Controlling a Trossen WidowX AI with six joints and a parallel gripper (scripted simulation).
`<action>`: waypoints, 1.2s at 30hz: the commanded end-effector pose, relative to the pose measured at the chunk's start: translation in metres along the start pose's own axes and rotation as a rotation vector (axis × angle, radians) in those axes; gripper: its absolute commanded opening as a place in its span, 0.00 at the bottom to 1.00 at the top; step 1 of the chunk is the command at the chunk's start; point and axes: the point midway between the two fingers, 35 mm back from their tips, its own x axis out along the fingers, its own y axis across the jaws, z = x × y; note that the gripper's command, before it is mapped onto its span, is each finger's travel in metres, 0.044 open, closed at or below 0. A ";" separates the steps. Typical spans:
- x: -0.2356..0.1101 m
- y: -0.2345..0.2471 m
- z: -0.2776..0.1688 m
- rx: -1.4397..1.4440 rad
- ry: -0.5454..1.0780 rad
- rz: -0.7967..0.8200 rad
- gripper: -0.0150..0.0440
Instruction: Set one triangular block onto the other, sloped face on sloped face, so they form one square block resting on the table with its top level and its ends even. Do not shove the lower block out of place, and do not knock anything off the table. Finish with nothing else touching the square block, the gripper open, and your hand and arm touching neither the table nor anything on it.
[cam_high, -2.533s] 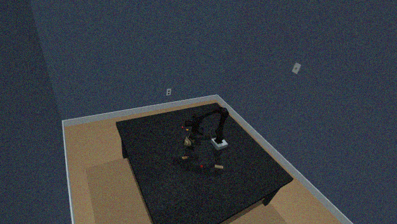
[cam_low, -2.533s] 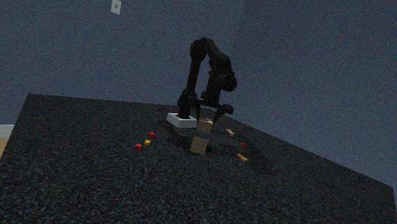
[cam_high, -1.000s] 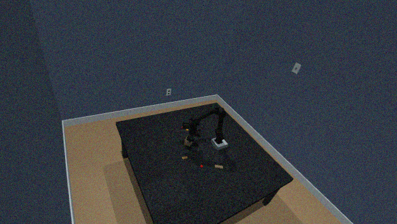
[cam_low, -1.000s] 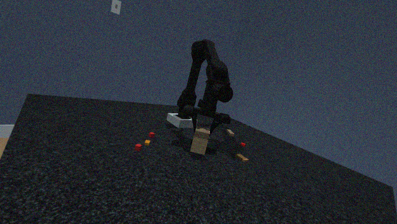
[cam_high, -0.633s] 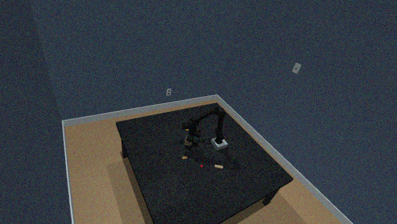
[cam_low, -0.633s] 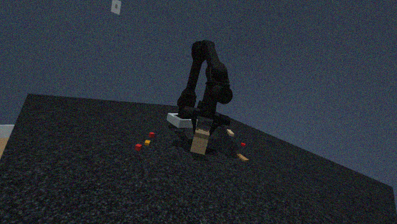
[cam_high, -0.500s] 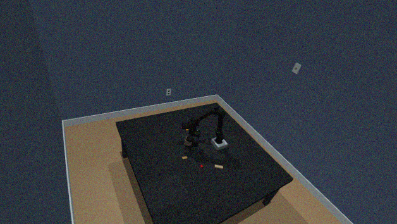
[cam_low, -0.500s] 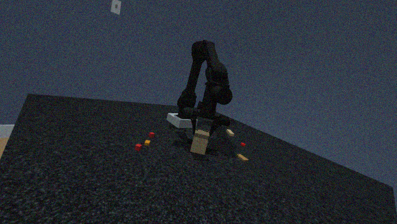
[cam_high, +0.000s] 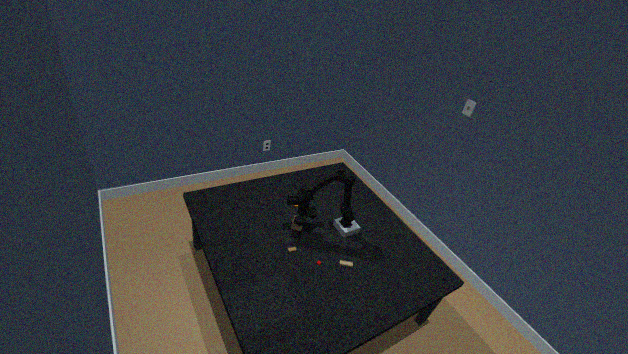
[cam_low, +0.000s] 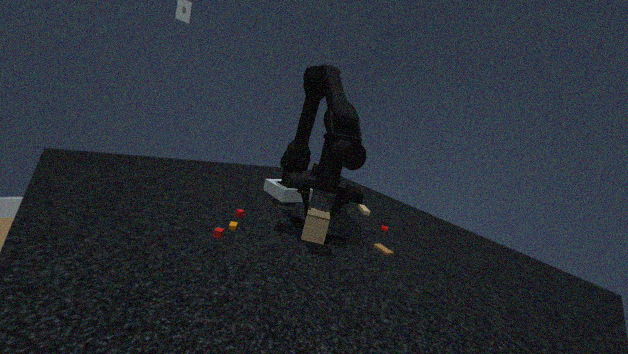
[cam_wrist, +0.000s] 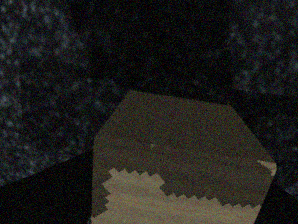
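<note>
My gripper (cam_high: 298, 220) (cam_low: 320, 209) points down, low over the black table (cam_high: 320, 310) (cam_low: 125, 290), and is shut on a tan triangular block (cam_high: 297, 227) (cam_low: 316, 227) (cam_wrist: 173, 156). In the exterior view the tan shape reaches down to the table top. In the wrist view it fills the lower half, with a brighter jagged patch across its lower part. I cannot tell whether the second triangular block lies under it. The fingers show only as dark shapes at either side.
The white arm base (cam_high: 347, 227) (cam_low: 280, 190) stands just behind. Two small tan pieces (cam_low: 363, 209) (cam_low: 383, 248) (cam_high: 292, 248) (cam_high: 346, 263) lie to one side. Small red cubes (cam_low: 218, 232) (cam_low: 240, 212) (cam_low: 384, 228) and a yellow cube (cam_low: 233, 225) lie nearby.
</note>
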 end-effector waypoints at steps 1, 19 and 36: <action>0.003 0.001 -0.002 -0.006 0.002 0.004 0.25; 0.005 0.001 -0.002 -0.007 0.002 0.003 0.25; 0.005 0.001 -0.003 -0.004 0.000 0.001 0.25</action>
